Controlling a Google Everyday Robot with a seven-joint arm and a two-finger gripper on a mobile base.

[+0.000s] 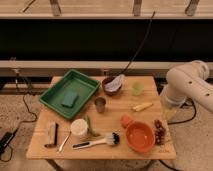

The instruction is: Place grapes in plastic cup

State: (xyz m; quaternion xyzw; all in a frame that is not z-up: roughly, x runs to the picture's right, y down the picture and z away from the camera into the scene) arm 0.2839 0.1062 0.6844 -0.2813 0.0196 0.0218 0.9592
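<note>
The grapes point(159, 131) lie at the tabletop's point(45, 117) front-right edge, plastic cup point(138, 88) back-right, gripper in view at the right edge, part open: a glancing approach could knock them off.

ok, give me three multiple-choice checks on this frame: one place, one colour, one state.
1. Where are the grapes? A on the floor; B just image-right of the orange bowl; C far left.
2. Tray colour? A red; B blue; C green.
3. Plastic cup? A upright, grapes not in it; B tipped over; C in the gripper.
1B: berries lie by the bowl's right rim. 2C: green walls. 3A: it stands alone at the back; gripper in view, above the table's right edge.
</note>
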